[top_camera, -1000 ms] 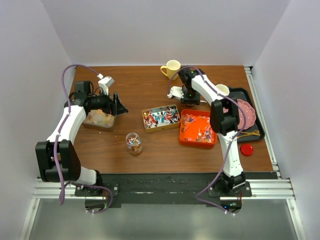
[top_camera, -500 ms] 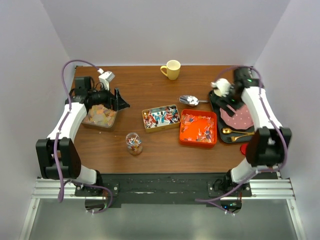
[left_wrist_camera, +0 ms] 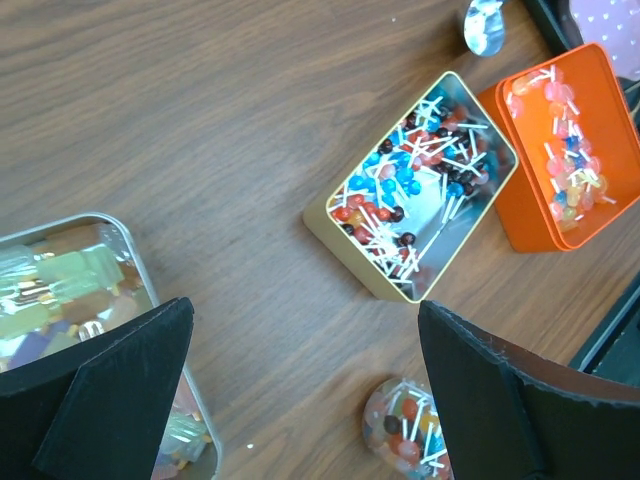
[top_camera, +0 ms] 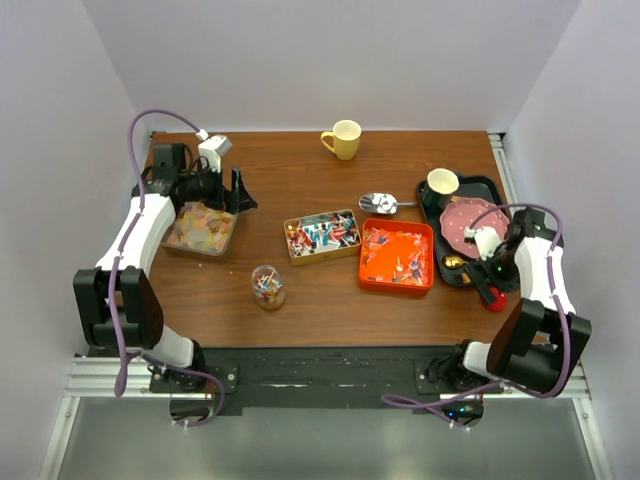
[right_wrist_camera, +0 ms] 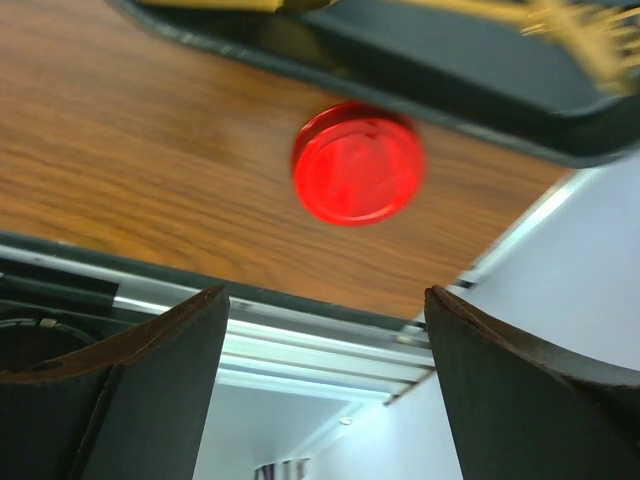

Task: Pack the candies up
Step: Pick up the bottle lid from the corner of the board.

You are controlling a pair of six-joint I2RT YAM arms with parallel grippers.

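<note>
Pastel candies fill a silver tin (top_camera: 203, 228) at the left; it also shows in the left wrist view (left_wrist_camera: 70, 290). Red-blue-white candies lie in a gold tin (top_camera: 322, 236) (left_wrist_camera: 420, 185). Orange-yellow-red candies lie in an orange tin (top_camera: 397, 256) (left_wrist_camera: 560, 140). A small clear jar (top_camera: 267, 287) (left_wrist_camera: 405, 432) holds mixed candies. My left gripper (top_camera: 238, 195) (left_wrist_camera: 305, 400) is open and empty, above the silver tin's right edge. My right gripper (top_camera: 488, 285) (right_wrist_camera: 325, 400) is open and empty, low over the front right of the table, beside the red lid (right_wrist_camera: 357, 163).
A black tray (top_camera: 432, 210) (right_wrist_camera: 400, 60) at the right carries a pink dotted plate (top_camera: 468, 222), a white cup (top_camera: 442, 181) and gold cutlery (top_camera: 455, 263). A metal spoon (top_camera: 378, 202) lies behind the orange tin. A yellow mug (top_camera: 343, 139) stands at the back.
My right arm swung from the far middle of the table to the right over the tray, then down to the front right by the red lid. The spoon now lies on the table.
</note>
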